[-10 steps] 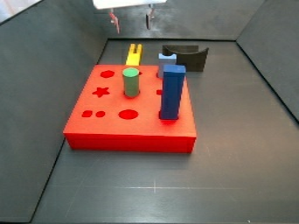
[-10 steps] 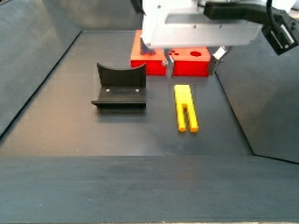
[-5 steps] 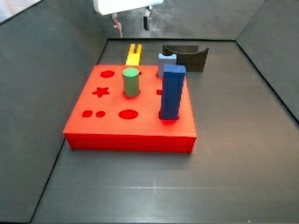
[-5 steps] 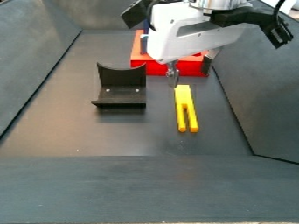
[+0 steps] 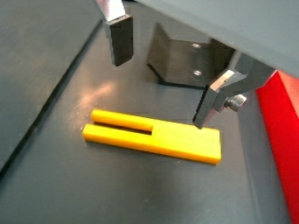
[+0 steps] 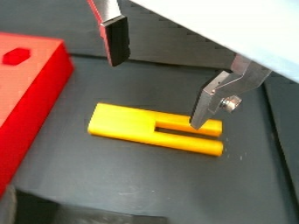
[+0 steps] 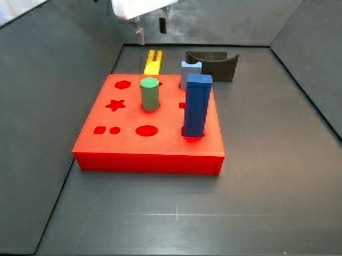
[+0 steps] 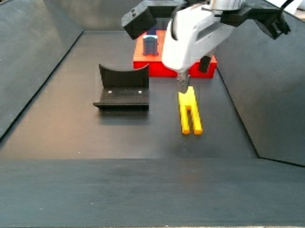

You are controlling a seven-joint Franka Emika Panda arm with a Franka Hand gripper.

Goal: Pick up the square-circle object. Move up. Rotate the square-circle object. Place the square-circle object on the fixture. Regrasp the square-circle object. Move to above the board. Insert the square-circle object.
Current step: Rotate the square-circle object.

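Wrist views: yellow peg (image 5: 158,136) (image 6: 155,129) lies flat on the floor, untouched; my gripper (image 5: 163,70) (image 6: 162,74) hovers above it, fingers (image 5: 118,38) apart. Beyond stand the fixture (image 5: 187,63) and red board (image 6: 30,87).

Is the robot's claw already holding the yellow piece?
No, in a wrist view the gripper hangs open over the square-circle object, which lies flat on the floor with both fingers clear of it.
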